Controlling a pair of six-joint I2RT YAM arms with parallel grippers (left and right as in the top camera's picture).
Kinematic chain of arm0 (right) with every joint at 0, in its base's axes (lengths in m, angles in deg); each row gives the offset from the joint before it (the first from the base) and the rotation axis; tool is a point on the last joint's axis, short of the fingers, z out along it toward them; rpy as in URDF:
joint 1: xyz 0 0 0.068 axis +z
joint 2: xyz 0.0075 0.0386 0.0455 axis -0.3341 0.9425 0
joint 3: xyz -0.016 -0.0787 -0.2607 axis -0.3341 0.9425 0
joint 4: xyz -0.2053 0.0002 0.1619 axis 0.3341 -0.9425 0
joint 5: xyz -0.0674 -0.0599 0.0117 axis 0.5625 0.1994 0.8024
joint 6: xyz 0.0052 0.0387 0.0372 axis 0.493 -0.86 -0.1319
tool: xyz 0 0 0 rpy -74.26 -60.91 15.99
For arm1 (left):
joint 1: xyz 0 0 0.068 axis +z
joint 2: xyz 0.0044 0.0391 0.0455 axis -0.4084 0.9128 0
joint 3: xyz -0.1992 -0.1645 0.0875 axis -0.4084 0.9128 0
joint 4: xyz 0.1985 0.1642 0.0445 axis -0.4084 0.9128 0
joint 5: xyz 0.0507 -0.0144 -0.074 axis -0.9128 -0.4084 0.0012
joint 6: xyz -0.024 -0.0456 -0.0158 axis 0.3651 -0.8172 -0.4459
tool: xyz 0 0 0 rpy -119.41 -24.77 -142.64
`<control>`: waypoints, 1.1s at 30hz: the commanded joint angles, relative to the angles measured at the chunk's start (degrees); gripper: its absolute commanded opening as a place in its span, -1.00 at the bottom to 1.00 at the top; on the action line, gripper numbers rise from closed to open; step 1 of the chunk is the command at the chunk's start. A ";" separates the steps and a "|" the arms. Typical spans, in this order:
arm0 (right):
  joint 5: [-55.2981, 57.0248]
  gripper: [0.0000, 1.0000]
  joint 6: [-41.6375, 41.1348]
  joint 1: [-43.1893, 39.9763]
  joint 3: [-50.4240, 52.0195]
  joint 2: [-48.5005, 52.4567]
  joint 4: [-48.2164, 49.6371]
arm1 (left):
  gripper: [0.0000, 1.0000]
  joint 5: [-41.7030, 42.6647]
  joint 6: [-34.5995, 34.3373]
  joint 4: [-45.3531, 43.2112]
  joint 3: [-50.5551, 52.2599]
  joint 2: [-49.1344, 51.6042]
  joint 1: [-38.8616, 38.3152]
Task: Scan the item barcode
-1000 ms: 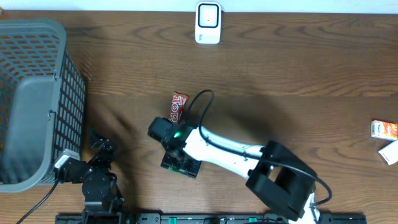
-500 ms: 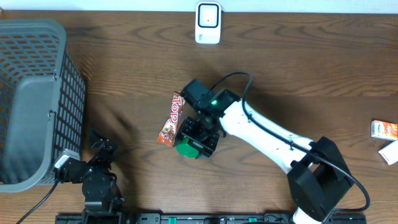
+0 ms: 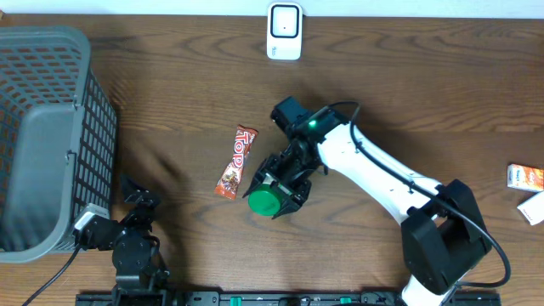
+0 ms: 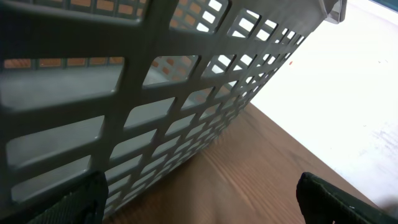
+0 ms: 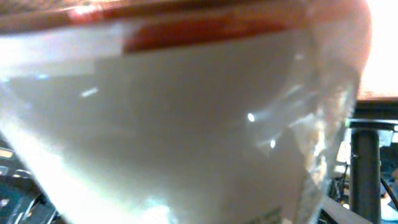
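Right gripper (image 3: 282,182) closed around a green-capped container (image 3: 263,201), well short of the white barcode scanner (image 3: 284,31), likely held so its label can be turned toward the reader. The arm stretches diagonally, wrist angled down. A Top candy bar (image 3: 235,161) lies beside the container. The left gripper (image 3: 136,197), wide open, sits idle by the basket (image 3: 98,144), far from the scanner.

The green-lidded container (image 3: 263,201) fills the right wrist view, badly blurred.

Wooden table (image 3: 170,76), basket (image 3: 98,144), scanner (image 3: 284,31), candy bar (image 3: 235,161), cartons (image 3: 526,176)
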 commanded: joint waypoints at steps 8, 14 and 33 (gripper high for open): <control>-3.52 -0.14 2.36 -5.75 4.39 2.82 0.59 | 0.94 -0.94 0.09 1.27 1.03 -0.35 0.20; -15.91 -0.25 3.63 -6.47 4.79 7.85 9.64 | 0.94 -0.94 0.11 1.27 1.03 -0.35 0.20; -19.32 0.01 4.57 -14.19 4.79 10.73 12.87 | 0.94 -0.94 0.11 1.27 1.03 -0.35 0.20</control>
